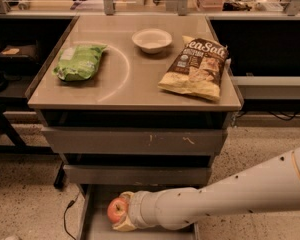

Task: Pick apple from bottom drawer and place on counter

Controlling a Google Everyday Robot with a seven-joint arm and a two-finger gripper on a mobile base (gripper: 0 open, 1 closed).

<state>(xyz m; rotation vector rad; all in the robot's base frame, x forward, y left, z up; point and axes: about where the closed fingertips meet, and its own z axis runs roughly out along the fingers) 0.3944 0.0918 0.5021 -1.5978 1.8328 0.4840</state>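
Tool (119, 213), raised above the floor of the bottom drawer (96, 225), is clenched around the apple (116, 209) (grasp apparently made); next move calls for lifting it clear, onto the counter (140, 79).

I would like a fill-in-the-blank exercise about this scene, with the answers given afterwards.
Above the floor of the bottom drawer, the gripper holds the ___.
On the counter, the ___ stands between the green bag and the chip bag.
The counter bears ___ bags.
Answers: apple; bowl; two.
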